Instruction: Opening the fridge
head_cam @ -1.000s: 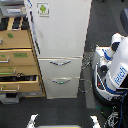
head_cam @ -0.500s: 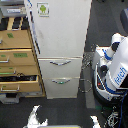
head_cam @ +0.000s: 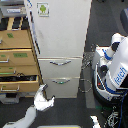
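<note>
The fridge [head_cam: 60,45] is the biggest thing here. It is tall and white and stands in the middle of the exterior view, with its big top door closed. A long dark handle [head_cam: 32,25] runs down the left edge of that door. A sticker [head_cam: 43,9] with a green mark sits near the top. Below the door are two drawers, each with a silver handle, and both look closed.

On the exterior view's right stands a white robot [head_cam: 114,70] with blue letters on its body. It is close to the fridge's right side.

On the exterior view's left is a wooden cabinet [head_cam: 17,60], right beside the fridge. Some of its drawers are pulled out.

At the bottom, a white arm reaches up from the near edge. Its gripper [head_cam: 42,95] is in front of the lowest fridge drawer, near its left corner. The fingers are spread apart and hold nothing.
</note>
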### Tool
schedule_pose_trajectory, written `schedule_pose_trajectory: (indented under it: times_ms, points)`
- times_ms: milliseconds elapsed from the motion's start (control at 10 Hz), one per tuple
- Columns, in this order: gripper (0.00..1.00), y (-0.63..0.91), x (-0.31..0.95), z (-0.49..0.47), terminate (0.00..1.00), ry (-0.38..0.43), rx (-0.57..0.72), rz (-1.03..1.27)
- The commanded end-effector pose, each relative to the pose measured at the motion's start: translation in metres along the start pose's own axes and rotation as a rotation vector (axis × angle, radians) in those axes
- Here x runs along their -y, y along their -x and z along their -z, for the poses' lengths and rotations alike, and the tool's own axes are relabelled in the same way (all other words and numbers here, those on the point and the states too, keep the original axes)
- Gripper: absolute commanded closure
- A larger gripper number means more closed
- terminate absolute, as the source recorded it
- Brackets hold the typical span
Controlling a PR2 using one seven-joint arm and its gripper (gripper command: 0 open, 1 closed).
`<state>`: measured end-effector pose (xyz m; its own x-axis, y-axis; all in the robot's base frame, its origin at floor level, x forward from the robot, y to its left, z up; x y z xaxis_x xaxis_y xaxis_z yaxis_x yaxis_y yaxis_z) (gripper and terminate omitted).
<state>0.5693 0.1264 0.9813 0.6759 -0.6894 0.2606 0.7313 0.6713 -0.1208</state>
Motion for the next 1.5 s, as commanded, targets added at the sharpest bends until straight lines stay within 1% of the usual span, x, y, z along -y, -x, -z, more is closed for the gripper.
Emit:
schedule_pose_trajectory:
  times_ms: [100,400,700,900,1100,1500]
  points:
    - [0.00,-0.163,-0.098,-0.147,0.00,-0.288,-0.028,-0.350]
    - [0.00,-0.187,-0.119,-0.169,0.00,-0.331,-0.056,-0.403]
    - [0.00,-0.213,-0.150,-0.188,0.00,-0.257,-0.035,-0.510]
    - [0.00,-0.212,-0.169,-0.194,0.00,-0.274,-0.041,-0.541]
    - [0.00,-0.199,-0.196,-0.190,0.00,-0.289,-0.073,-0.583]
    - [0.00,-0.162,-0.245,-0.184,0.00,-0.323,-0.115,-0.602]
